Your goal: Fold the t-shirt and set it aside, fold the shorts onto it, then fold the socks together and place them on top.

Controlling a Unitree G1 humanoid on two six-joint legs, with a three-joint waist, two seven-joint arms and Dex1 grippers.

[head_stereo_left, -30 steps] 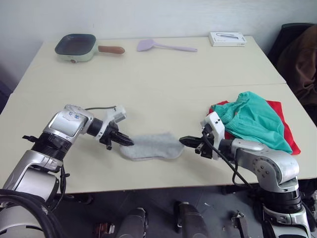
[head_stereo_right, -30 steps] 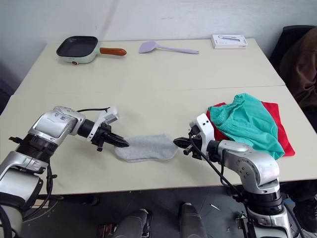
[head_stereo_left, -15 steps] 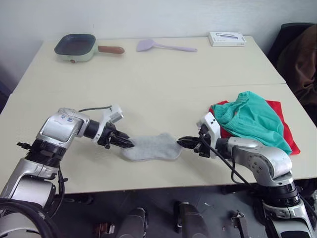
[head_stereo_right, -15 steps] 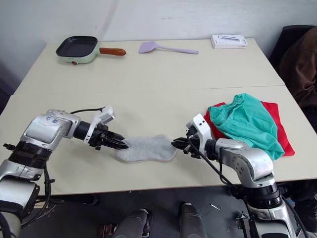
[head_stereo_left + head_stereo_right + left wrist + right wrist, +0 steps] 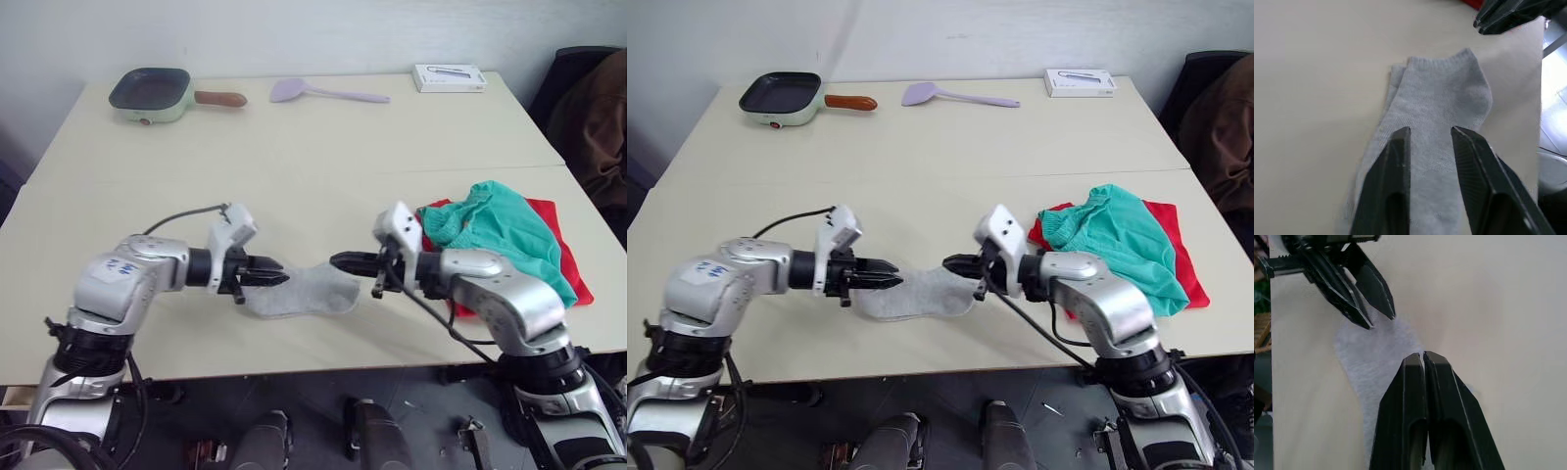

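The socks [image 5: 302, 290] lie flat near the front edge of the pale worktop [image 5: 294, 166], one laid over the other, with both cuffs showing at one end in the left wrist view. The left gripper [image 5: 277, 277] hangs low over their left end, its fingers [image 5: 1399, 147] parted a narrow way with grey knit showing in the gap and nothing held. The right gripper [image 5: 338, 261] points in from the other side above the right end of the socks, its fingers [image 5: 1420, 363] pressed together with nothing between them. The two sets of tips face each other across the socks, near but apart.

Just behind the right arm, toward the right edge of the worktop, the teal shorts [image 5: 509, 235] sit in a loose bunch on top of the red t-shirt [image 5: 558, 230], whose edges show at the heap's left and right sides. The gathered waistband of the shorts faces the middle of the worktop. The heap is well apart from the socks.

Along the far edge stand three other things: a small square frying pan [image 5: 150, 91] with a pale green body and a brown handle at the left, a lilac spatula [image 5: 323, 92] lying flat near the middle, and a white flat box [image 5: 449, 76] at the right. A dark brown garment [image 5: 598, 108] hangs beyond the worktop's right side.
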